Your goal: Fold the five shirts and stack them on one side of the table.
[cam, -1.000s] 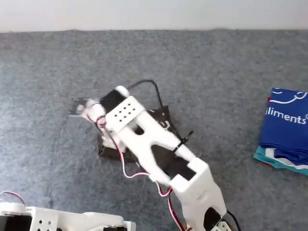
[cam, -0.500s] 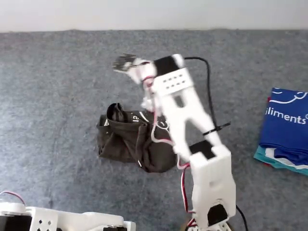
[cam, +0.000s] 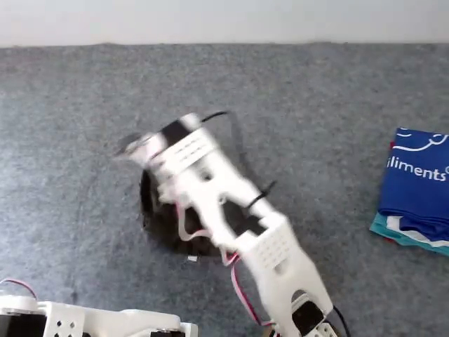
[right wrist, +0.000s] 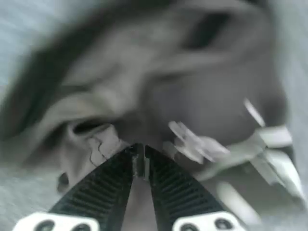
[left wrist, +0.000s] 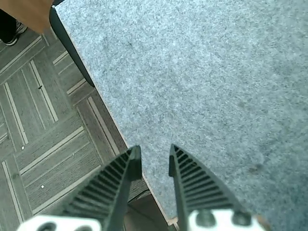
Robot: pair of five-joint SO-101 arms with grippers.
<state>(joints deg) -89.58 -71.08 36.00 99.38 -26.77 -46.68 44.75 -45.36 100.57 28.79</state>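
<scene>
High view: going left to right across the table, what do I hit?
right claw → dark shirt, crumpled under the right arm → stack of folded shirts, blue one on top, at the right edge

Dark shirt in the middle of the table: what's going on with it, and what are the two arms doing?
The right gripper hangs low over the crumpled dark shirt lying mid-table, its jaws closed; whether it pinches any cloth I cannot tell. The left gripper is open over the edge of the grey table, holding nothing. A stack of folded shirts, blue on top, sits at one side, so this dark one is not yet folded onto it.
</scene>
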